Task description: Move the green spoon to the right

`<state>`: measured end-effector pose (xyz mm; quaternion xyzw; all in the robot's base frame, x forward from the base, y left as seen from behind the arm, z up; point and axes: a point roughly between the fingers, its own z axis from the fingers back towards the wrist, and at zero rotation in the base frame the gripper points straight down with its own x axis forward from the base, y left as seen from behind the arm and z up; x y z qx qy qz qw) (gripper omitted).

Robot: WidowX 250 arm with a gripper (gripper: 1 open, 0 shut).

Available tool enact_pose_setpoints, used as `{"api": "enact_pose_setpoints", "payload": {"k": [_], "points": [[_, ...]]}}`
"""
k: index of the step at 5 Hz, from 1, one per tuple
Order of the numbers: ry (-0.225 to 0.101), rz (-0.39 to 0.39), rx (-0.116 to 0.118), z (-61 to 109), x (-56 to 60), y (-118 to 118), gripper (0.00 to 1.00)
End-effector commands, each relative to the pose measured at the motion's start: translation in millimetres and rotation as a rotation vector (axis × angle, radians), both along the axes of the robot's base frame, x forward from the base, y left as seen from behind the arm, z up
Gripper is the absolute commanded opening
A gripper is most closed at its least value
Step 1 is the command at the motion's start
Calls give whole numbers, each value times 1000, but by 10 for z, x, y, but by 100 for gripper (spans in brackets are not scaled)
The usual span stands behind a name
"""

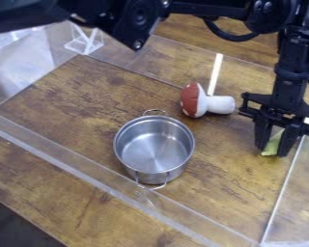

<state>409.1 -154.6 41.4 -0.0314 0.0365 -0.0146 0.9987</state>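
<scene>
Wooden tabletop point(80, 92), no legible writing: jaws point(278, 145) half-closed straddling green spoon point(269, 148), grip uncertain.

A dark wooden surface point(80, 92) is filling most of the view, its planks running on a slant from far left to near right, with the grain and a few knots showing. A low clear plastic wall point(67, 154) is bordering it along the near edge and is turning up the right side, catching pale glints of light. More clear plastic is standing along the far left edge, where a small clear stand point(82, 39) is sitting. Soft, even light is falling from above, leaving only faint shadows. Beyond the near barrier the floor is lying dark and unclear.
</scene>
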Motion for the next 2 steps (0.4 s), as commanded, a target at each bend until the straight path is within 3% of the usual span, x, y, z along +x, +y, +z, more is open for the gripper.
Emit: {"api": "enact_pose_setpoints", "payload": {"k": [1, 2], "points": [[-96, 1, -37, 483, 37, 4, 0], [-99, 0, -40, 553, 27, 28, 0]]}}
